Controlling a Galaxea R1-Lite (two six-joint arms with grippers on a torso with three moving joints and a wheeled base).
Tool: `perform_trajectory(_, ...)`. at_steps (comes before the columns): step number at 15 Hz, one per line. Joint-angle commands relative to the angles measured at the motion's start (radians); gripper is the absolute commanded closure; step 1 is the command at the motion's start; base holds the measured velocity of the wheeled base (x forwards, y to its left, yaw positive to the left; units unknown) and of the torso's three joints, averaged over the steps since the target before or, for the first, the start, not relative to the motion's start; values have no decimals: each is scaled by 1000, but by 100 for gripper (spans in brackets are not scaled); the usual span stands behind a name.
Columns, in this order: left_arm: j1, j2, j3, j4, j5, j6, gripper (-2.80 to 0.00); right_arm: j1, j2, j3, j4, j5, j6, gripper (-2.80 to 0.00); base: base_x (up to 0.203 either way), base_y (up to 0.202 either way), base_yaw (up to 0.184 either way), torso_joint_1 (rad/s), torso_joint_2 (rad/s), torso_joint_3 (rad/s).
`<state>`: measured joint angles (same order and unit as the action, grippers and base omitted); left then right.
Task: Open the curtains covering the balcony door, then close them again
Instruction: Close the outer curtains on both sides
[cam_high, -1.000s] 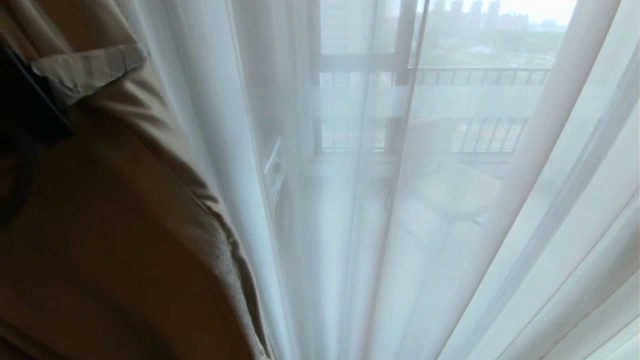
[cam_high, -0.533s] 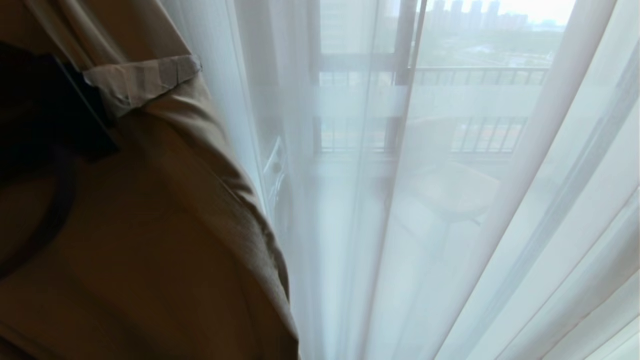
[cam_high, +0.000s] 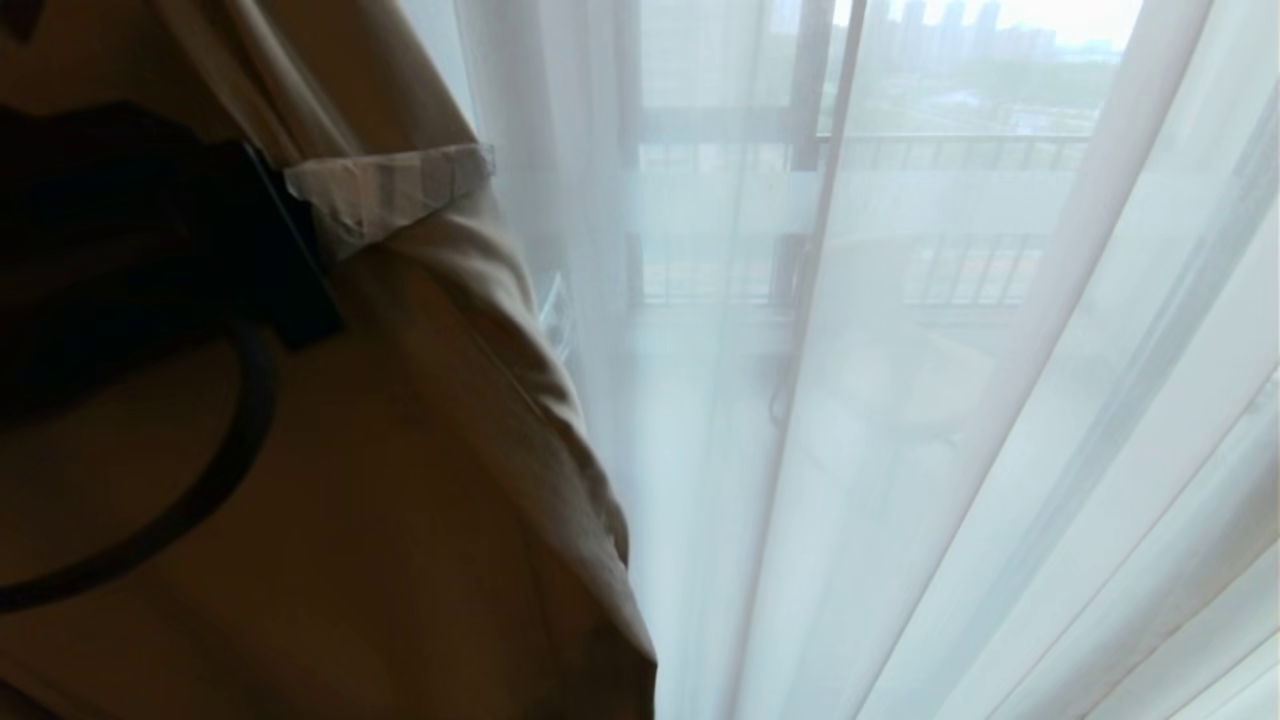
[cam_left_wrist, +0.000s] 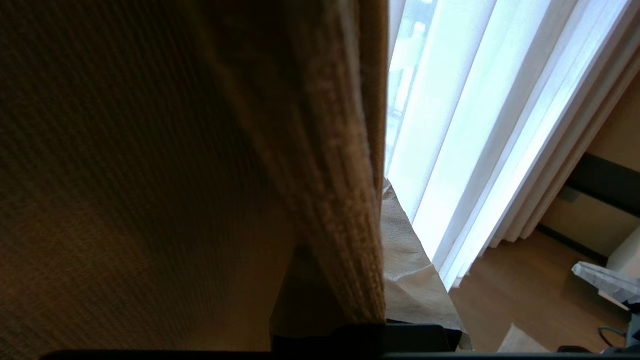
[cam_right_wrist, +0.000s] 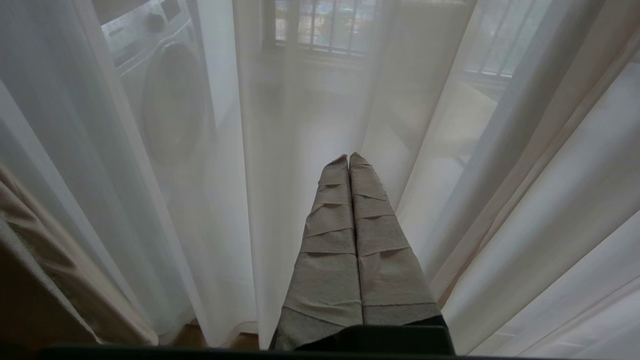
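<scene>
The left gripper (cam_high: 400, 190), clamped on the beige curtain's (cam_high: 420, 480) edge, has it partway across the sheer curtain (cam_high: 1000, 450); closing looks unfinished; right gripper (cam_right_wrist: 348, 159) pinched empty.

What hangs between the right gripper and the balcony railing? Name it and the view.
Only the sheer white curtain hangs there: the right wrist view shows the shut right gripper before it, the railing behind.

Beige woven curtain (cam_left_wrist: 150, 165) filling most of the frame, one thick fold hanging close to the lens. Beside it a tape-wrapped finger (cam_left_wrist: 410, 280), apparently pressed against the fabric. Beyond, sheer white curtain (cam_left_wrist: 475, 125) in bright vertical folds. Wooden floor (cam_left_wrist: 520, 290) below.
</scene>
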<state>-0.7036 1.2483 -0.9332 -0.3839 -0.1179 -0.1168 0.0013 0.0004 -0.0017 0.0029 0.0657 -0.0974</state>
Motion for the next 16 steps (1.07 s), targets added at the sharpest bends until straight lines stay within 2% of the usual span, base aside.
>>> perform_trajectory(1,-2,25,-5,-3,-2,-1,0,0,0,0,0,0,-1,0,0,0,0,0,0,0)
perform_trajectory(9,-10,25,-27,-3,9,2,0,0,0,0,0,0,-1,0,0,0,0,0,0,0)
perform_trajectory(11,6,-5,-23,-3,49,2,0,0,0,0,0,0,-1,0,0,0,0,0,0,0)
perform_trajectory(13,42,-39,-21,-3,96,0,0,0,0,0,0,0,-1,0,0,0,0,0,0,0)
perform_trajectory(16,150,-93,-17,0,108,-1,0,0,0,0,0,0,-1,0,0,0,0,0,0,0)
